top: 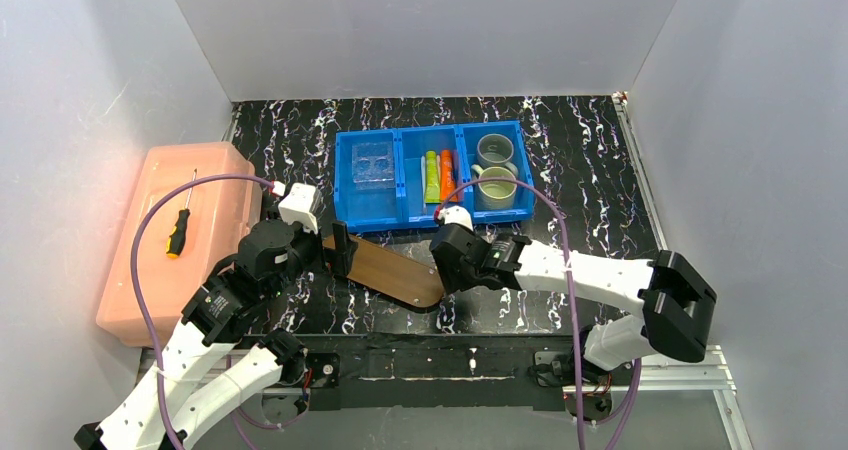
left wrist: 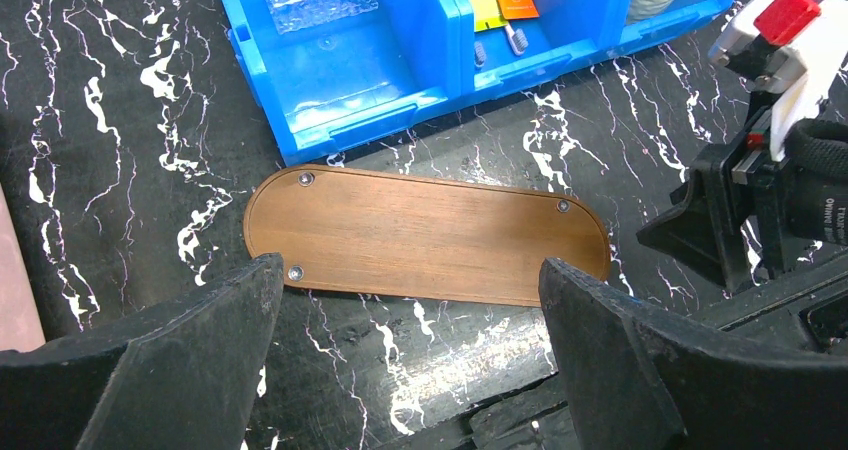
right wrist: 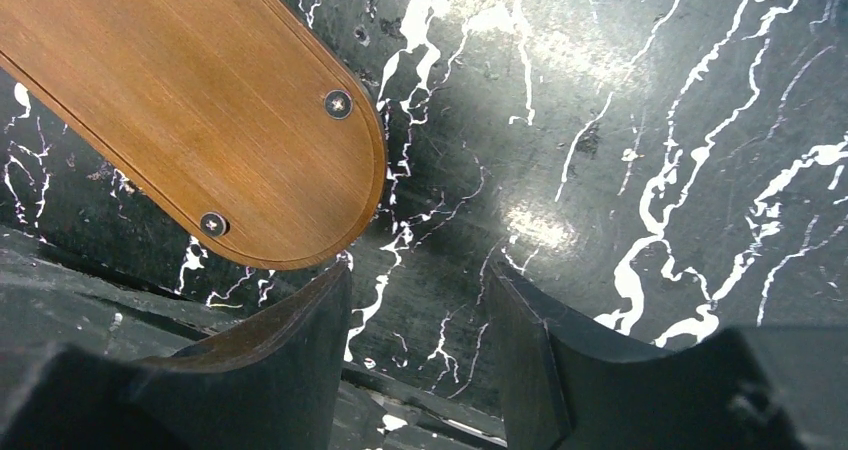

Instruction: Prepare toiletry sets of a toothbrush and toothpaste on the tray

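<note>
Dark-brown wood: tray flat on the black marbled table, slanted just in front of a blue bin and apart from it. In the bin's middle compartment, a green tube and an orange tube side by side, plus two toothbrushes, only their bristle ends showing in the left wrist view. Left compartment: clear plastic holder. Right compartment: grey mug behind green mug. Left gripper above the tray's left part, jaws spread wide, nothing between them but the board below. Right gripper low over the table just off the tray's rounded right end, jaws partly spread, gripping nothing. At far left, pink box with a screwdriver lying on its lid.
</note>
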You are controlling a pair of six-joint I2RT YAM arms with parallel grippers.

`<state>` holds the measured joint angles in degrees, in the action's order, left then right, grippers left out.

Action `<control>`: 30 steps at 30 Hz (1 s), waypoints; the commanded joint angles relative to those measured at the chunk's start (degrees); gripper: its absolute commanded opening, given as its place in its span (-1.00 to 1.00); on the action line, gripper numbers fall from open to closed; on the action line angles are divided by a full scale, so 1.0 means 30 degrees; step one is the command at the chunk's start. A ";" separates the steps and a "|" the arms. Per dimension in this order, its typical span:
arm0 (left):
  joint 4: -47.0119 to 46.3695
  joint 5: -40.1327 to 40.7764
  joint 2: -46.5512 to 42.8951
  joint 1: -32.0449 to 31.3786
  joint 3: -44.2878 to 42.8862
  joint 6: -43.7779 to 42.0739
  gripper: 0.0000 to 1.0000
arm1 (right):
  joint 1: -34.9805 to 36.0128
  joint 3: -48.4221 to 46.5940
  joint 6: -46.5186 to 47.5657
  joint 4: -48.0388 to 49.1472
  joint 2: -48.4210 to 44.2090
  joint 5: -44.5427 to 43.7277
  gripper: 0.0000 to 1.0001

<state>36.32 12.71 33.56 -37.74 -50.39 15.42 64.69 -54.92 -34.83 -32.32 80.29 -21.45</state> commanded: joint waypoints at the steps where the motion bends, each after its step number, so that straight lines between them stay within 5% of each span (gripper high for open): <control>1: 0.0170 0.0246 -0.0034 -0.0068 -0.0107 -0.0150 0.99 | 0.0318 0.0217 -0.0911 0.1327 0.0434 0.0058 0.18; 30: 0.0170 0.0129 0.0121 -0.0059 -0.0136 -0.0130 0.99 | 0.0645 0.0123 -0.1288 0.1300 0.2885 -0.0434 0.07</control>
<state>36.49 12.69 33.71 -37.74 -50.39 15.42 66.24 -54.50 -38.74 -28.18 88.47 -20.86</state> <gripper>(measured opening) 0.992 0.540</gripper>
